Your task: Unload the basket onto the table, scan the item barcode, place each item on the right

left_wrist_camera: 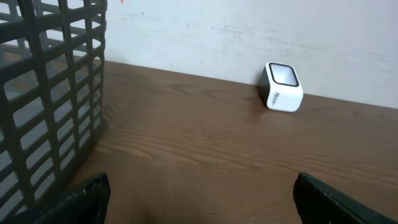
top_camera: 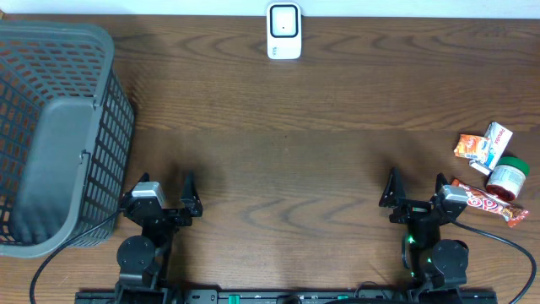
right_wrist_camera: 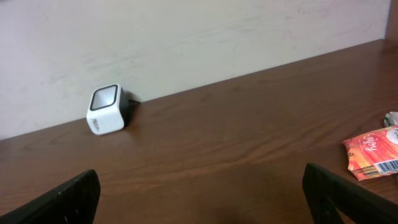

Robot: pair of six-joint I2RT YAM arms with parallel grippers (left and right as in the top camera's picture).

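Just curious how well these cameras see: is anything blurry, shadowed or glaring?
Overhead view: even light, sharp, soft shadow beside the grey plastic mesh basket. Left wrist view: the left pincer's black fingers are blurred, glare on the window of the white cube scanner. Right wrist view: orange snack packet slightly soft.

A dark grey mesh basket [top_camera: 114,139] stands at the wooden table [top_camera: 287,169]'s left end.

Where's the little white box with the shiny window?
In the overhead view the white scanner stands at the far edge of the table, near the middle, by the wall, with nothing close beside it.
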